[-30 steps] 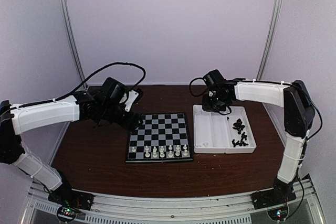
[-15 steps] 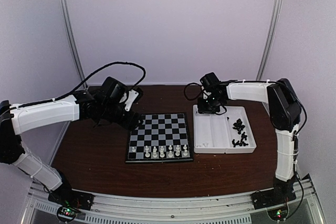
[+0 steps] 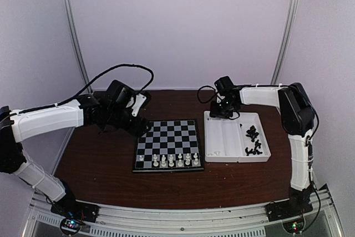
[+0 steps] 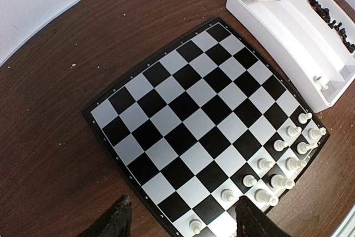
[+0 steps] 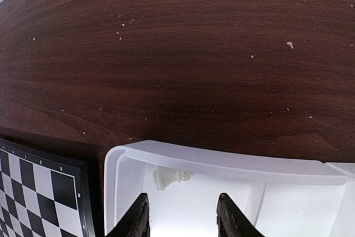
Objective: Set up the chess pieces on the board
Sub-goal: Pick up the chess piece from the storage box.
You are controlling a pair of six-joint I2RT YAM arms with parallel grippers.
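The board [image 3: 166, 144] lies at the table's middle, with several white chess pieces [image 3: 173, 160] standing in its two nearest rows. In the left wrist view they line the board's [image 4: 194, 115] lower right edge [image 4: 280, 162]. My left gripper [image 4: 183, 227] hangs open and empty over the board's left rim [image 3: 143, 129]. My right gripper [image 5: 182, 220] is open over the far left corner of the white tray [image 5: 222, 162], just short of a white piece [image 5: 171, 177] lying on its side there. Nothing is between its fingers [image 5: 136, 217].
The tray [image 3: 221, 156] stands right of the board; its right compartment holds several black pieces [image 3: 252, 140]. Another white piece [image 4: 320, 81] lies on its side at the near end of the left compartment. Bare brown table lies beyond the tray, and white walls enclose the table.
The right arm's elbow has drawn in to the left while its gripper stays over the tray's far left corner. The left arm has not moved.
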